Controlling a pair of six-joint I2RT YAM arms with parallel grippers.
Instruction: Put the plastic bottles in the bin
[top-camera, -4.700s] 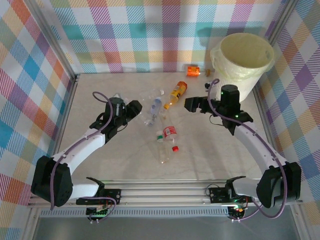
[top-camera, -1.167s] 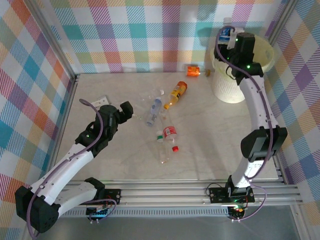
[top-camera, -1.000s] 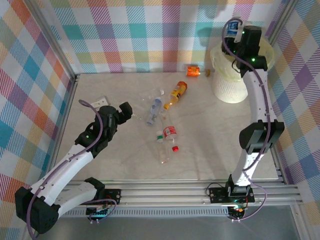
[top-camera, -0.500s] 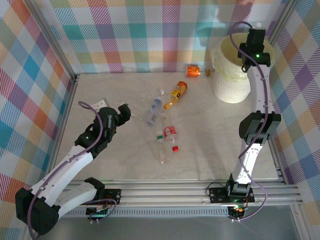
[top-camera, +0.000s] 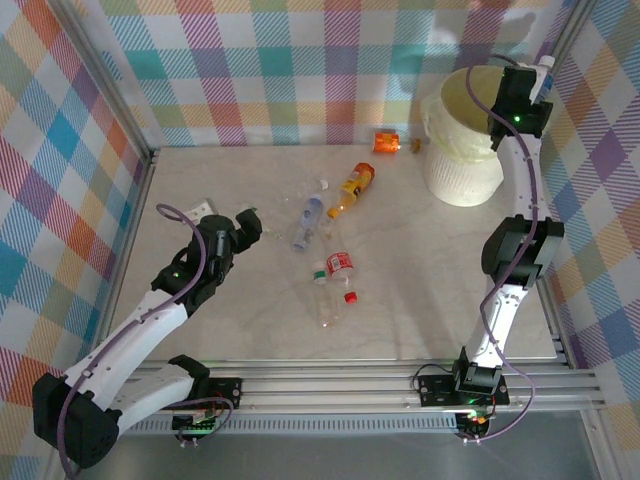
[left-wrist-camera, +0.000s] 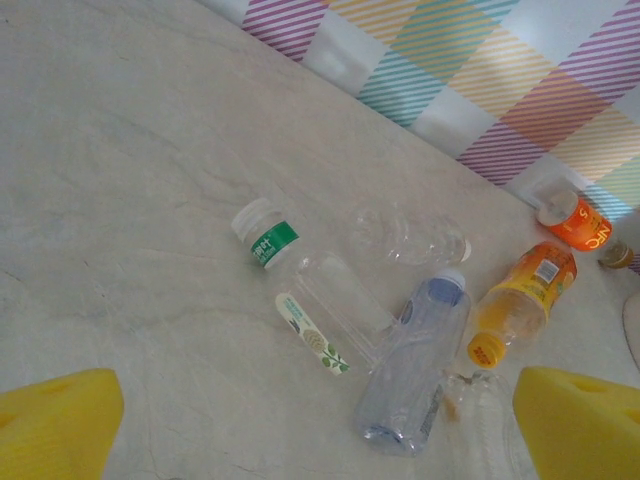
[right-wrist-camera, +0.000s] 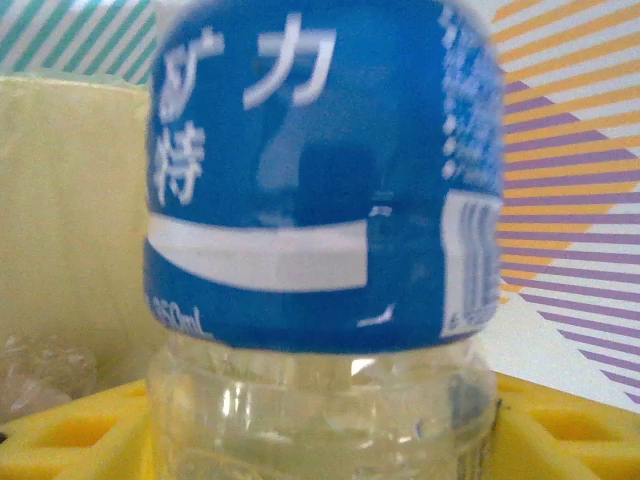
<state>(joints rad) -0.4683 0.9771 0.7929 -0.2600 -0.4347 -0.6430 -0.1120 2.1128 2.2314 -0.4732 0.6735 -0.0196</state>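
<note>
A bottle with a blue label (right-wrist-camera: 320, 180) is seen between the yellow fingers (right-wrist-camera: 565, 430) of the right gripper (top-camera: 536, 76), over the far right rim of the bin (top-camera: 458, 180); whether it is pinched or loose cannot be told. More bottles are scattered on the table (top-camera: 430, 300): an orange one (top-camera: 356, 184), a clear one with a green label (left-wrist-camera: 290, 270) and a bluish one (left-wrist-camera: 415, 360). A small orange bottle (top-camera: 386, 141) is seen by the back wall. The left gripper (top-camera: 246, 224) is spread wide just left of the cluster, touching none.

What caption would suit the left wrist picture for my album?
Open left gripper hovers over scattered plastic bottles on the table.
</note>
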